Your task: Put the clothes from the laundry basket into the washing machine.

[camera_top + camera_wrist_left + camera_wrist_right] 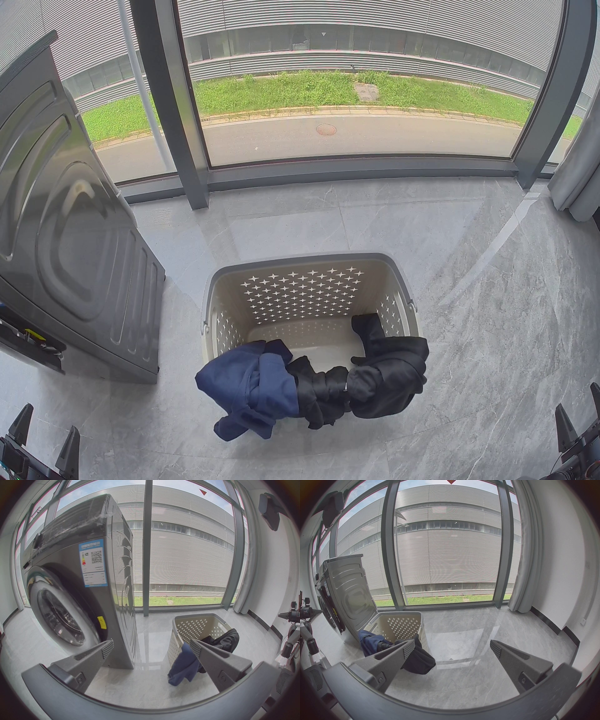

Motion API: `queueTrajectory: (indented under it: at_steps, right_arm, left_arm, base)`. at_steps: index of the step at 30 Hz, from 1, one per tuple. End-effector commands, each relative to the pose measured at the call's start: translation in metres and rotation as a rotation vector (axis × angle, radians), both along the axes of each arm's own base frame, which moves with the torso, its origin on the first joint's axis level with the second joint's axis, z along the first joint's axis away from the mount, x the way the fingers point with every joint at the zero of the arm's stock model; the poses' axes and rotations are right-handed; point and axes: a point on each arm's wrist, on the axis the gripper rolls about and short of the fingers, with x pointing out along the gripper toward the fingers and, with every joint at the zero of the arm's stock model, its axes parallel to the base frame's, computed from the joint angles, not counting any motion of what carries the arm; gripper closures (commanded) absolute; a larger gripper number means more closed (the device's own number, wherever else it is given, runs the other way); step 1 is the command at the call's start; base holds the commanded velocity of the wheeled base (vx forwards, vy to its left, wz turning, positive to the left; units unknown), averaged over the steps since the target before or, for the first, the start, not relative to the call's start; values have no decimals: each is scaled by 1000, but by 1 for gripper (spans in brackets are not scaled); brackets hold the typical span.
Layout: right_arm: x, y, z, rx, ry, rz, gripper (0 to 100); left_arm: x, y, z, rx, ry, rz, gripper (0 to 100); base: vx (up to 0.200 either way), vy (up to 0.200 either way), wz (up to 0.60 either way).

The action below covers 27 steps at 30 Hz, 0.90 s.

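Note:
A beige laundry basket (306, 265) stands on the grey floor in front of me. Draped over its near rim are a blue garment (247, 384) and a black garment (381, 375). The grey washing machine (69, 250) stands to the left, its round door (57, 616) facing away from the basket. My left gripper (44, 434) is open, low at the near left, empty. My right gripper (578, 409) is open at the near right, empty. Basket (197, 627) and clothes (187, 664) lie ahead in the left wrist view, and the basket (397, 625) with black garment (418, 661) in the right wrist view.
Tall windows with dark frames (172, 100) run along the far side. A grey curtain (578, 169) hangs at the far right. Open floor (487, 281) lies right of the basket.

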Motion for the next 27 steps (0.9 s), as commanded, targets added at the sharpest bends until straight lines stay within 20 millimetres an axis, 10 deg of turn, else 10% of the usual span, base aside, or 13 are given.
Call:
queueTrajectory:
  at_steps: [1,13,27]
  right_arm:
    - [1,0,-5,-1,7,1,0]
    - [1,0,-5,-1,7,1,0]
    - [1,0,-5,-1,7,1,0]
  left_arm:
    - [0,0,-5,0,3,1,0]
    - [0,0,-5,4,3,1,0]
    - [0,0,-5,2,3,-2,0]
  base:
    - [-200,0,0]
    - [-200,0,0]
    - [0,114,0]
